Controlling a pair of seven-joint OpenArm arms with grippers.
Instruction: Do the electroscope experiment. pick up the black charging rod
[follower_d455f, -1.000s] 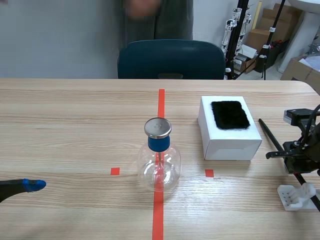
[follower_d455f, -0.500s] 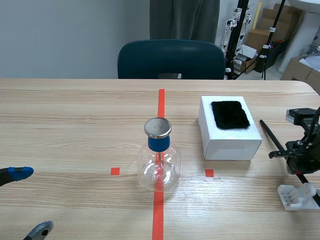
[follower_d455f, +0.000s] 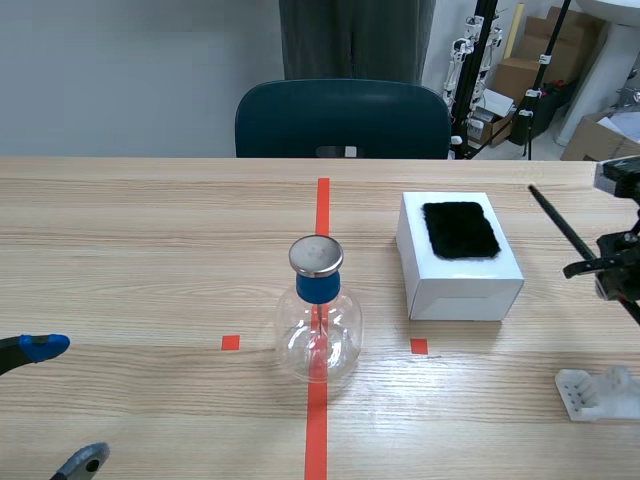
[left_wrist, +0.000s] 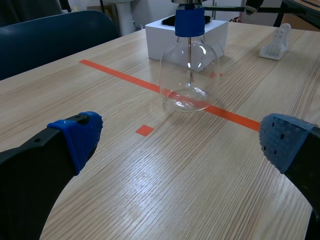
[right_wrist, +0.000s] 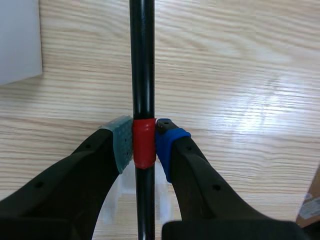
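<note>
Two soft pads (right_wrist: 121, 142) of the right claw (right_wrist: 145, 142) are squeezing the black charging rod (right_wrist: 142, 60) from either side. They are closing right on its red band (right_wrist: 144, 152), which is probably serving as the handling spot, leaving the bare working length free of contact. In the scene view the rod is slanting up and away from the robot at the far right, hanging in the air above the counter (follower_d455f: 150, 250). The small white stand (follower_d455f: 597, 392), seemingly the rod's rest, is sitting below it and nearer the robot. A white box (follower_d455f: 458, 265) is sitting near the rod, toward the middle of the counter, carrying a black fur patch (follower_d455f: 460, 229) on top that is likely waiting as the rubbing surface. The glass electroscope flask (follower_d455f: 318, 330) is standing upright on the red centre tape, well apart from the rod. The left claw (left_wrist: 182, 140) is hovering low over the counter, well short of the flask, with its fingers spread wide and gripping nothing. The pickup is looking essentially done, and the grip is looking centred and firm.
</note>
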